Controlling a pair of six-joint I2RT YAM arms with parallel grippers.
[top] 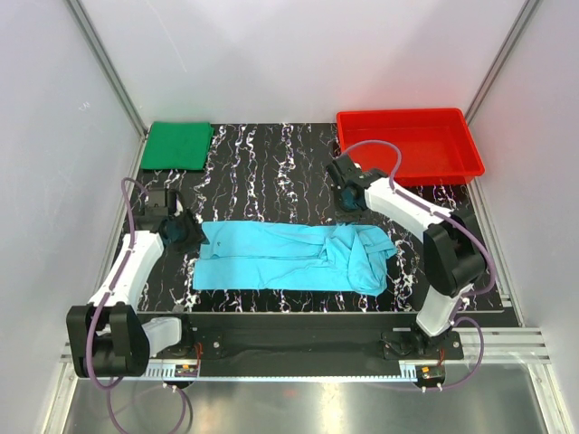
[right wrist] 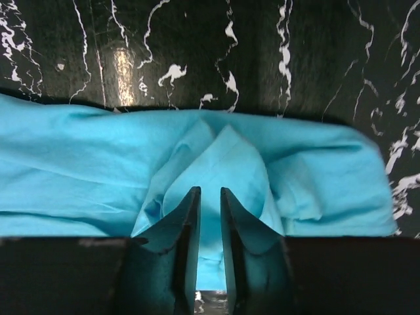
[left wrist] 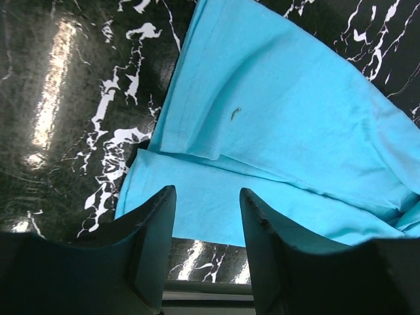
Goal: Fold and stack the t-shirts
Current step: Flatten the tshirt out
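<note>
The light cyan-blue t-shirt [top: 271, 258] lies as a long band at lower centre. The dark green t-shirt [top: 178, 145] sits folded at upper left. Left gripper [left wrist: 207, 193]: half-wide, empty, at the band's left end. Right gripper [right wrist: 210, 193]: narrow slit, empty. Probable next step: crosswise fold, pinching both layers.

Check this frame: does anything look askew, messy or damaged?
The light cyan t-shirt lies in a long folded strip, but its right end is bunched and rumpled instead of flat. The left wrist view shows a small dark speck on the cloth. The folded dark green t-shirt looks tidy.
</note>
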